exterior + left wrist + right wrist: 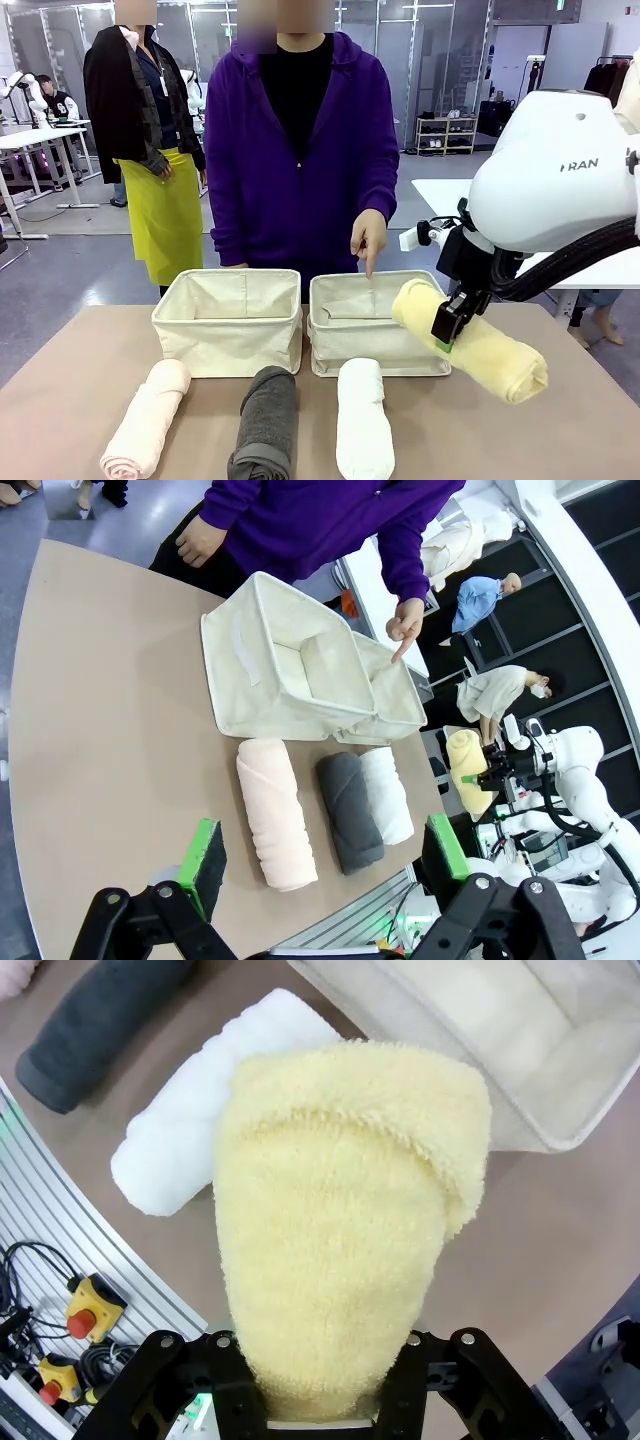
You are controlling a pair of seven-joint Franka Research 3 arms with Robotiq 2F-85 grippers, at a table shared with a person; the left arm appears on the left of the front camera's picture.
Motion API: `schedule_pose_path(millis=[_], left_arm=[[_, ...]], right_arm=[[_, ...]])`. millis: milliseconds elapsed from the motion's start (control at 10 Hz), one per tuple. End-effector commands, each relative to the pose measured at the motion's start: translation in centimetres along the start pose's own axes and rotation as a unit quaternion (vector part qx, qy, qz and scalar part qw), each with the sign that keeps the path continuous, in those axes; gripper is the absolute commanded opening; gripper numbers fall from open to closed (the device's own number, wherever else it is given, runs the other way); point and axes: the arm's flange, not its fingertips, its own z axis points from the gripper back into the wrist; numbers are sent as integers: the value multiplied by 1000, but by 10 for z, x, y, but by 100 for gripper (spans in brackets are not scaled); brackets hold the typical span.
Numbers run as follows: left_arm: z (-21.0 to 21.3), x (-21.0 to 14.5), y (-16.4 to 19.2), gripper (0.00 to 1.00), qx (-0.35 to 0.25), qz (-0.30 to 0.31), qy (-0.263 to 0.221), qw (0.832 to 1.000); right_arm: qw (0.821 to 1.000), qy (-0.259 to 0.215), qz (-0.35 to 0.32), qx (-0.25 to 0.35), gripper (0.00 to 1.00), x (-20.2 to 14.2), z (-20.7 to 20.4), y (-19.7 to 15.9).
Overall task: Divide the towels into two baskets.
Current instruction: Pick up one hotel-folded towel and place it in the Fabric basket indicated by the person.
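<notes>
Yellow towel (500, 355), pinched in right end effector (447, 335), covers its jaws; left end effector (325, 855) stands spread.

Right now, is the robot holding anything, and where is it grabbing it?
The right gripper is shut on the yellow towel, clamping across the roll, nearer its far end. The left gripper is open, holding nothing.

Pink towel (145, 420), grey towel (265, 420), white towel (362, 425), yellow towel (497, 356); baskets (228, 340) cream (apparently plain).
</notes>
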Motion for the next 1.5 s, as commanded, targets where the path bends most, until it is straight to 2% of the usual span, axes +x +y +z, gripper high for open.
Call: schedule_pose_path(millis=[0,100,200,300,400,500,600,700,1000,1100,1400], left_arm=[[2,0,-1,100,-9,-2,-4,1000],[2,0,-1,100,-9,-2,-4,1000],[2,0,-1,100,-9,-2,-4,1000],[2,0,-1,100,-9,-2,-4,1000],[2,0,-1,100,-9,-2,-4,1000],[2,0,-1,100,-9,-2,-4,1000],[2,0,-1,100,-9,-2,-4,1000],[2,0,-1,100,-9,-2,-4,1000],[2,0,-1,100,-9,-2,-4,1000],[2,0,-1,100,-9,-2,-4,1000],[2,0,-1,100,-9,-2,-4,1000]], right_arm=[[1000,5,-4,1,14,-2,3,3],[1000,0,0,0,36,0,0,0],[997,-42,62,-36,36,20,12,-1],[990,-52,124,-38,36,50,20,-6],[975,-62,214,-10,36,82,27,-14],[948,-64,312,-2,36,121,30,-27],[924,-30,381,-32,36,153,27,-38],[899,-10,436,-21,36,178,19,-52],[882,10,470,-38,36,215,-19,-85],[874,-5,485,-31,36,220,-31,-92],[879,19,468,-89,36,235,-72,-111]])
